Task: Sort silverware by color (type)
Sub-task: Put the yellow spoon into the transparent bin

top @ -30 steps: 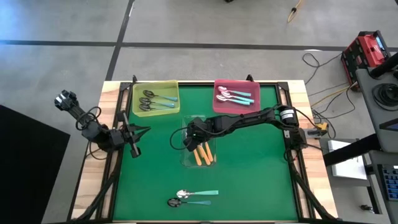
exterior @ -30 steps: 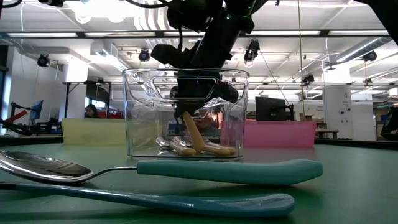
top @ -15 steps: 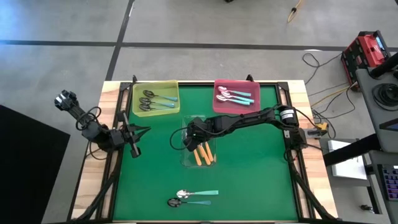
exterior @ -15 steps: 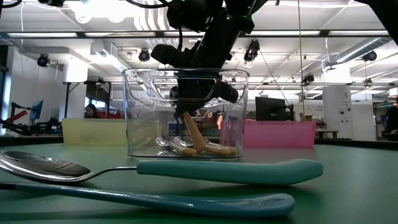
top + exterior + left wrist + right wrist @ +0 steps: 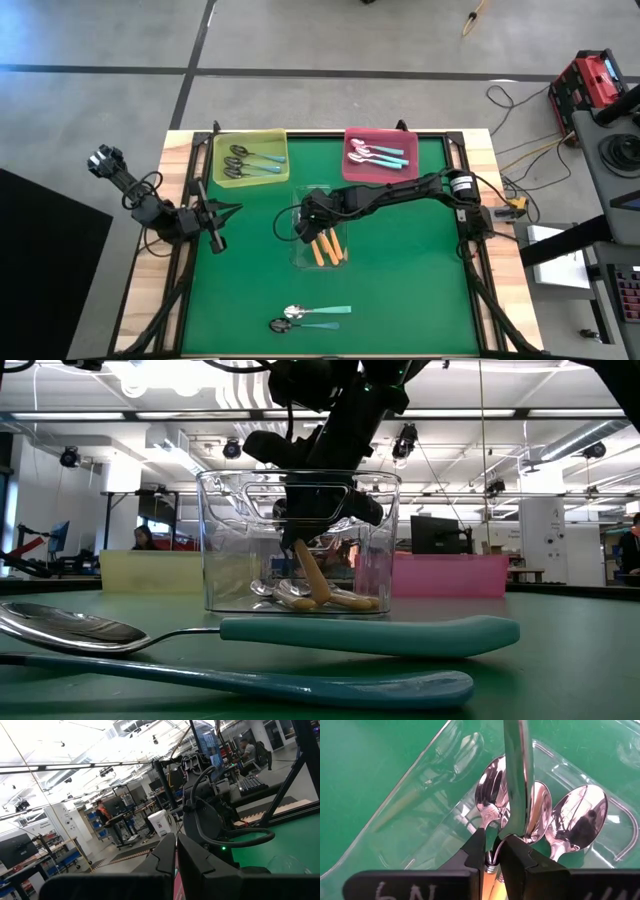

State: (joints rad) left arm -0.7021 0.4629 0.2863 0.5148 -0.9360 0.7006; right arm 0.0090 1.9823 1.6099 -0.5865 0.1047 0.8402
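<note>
Inside the clear tray [image 5: 296, 252]: right gripper [image 5: 492, 851] clamped on an orange-handled spoon [image 5: 307, 576]. Tilted steeply, handle end down, bowl toward the gripper. Left gripper [image 5: 222, 212] shut, empty, at the table's left edge.

A grey concrete floor [image 5: 330, 40] crossed by dark lines surrounds the worktop; ceiling lights [image 5: 150, 380] brighten an open workshop with desks [image 5: 125, 817].

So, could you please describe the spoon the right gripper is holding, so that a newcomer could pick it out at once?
Start at the clear tray in the middle of the green table. The right gripper reaches into it, shut on an orange-handled spoon. Unlike the other orange-handled spoons lying flat in the tray, this one stands tilted, its handle end touching the bottom.
</note>
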